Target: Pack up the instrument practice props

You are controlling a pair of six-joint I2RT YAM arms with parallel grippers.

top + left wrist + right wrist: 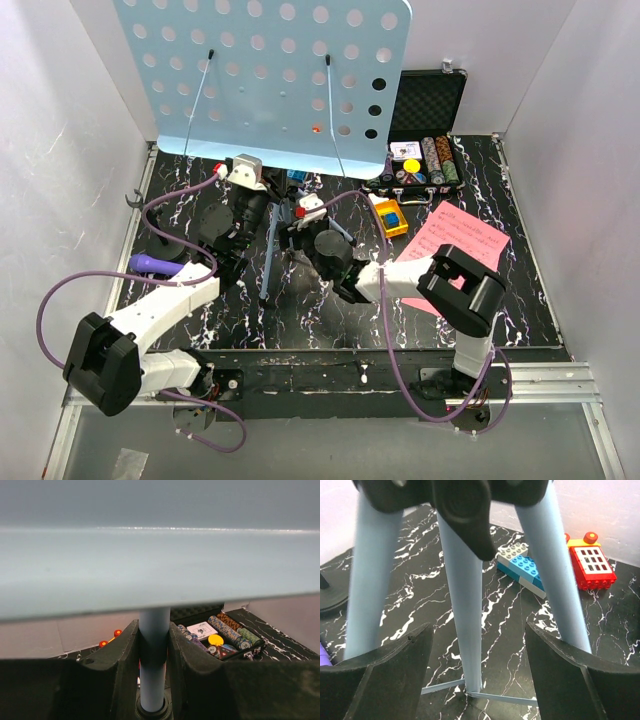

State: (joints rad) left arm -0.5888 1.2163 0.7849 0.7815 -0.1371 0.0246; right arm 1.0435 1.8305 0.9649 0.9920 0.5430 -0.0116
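Light-blue music stand [260,70] upright at the back of the table [300,320], both pincers down at its lower parts.

From above, the left pincer [248,212] and right pincer [305,238] meet below the stand; pink pages [455,240] lie to the right and the purple microphone [155,265] to the left. At the left wrist, the jaws are narrow, clamped on the pole [153,680] from both sides. At the right wrist, the jaws stand wide, with the middle leg [462,605] between them, touching neither.
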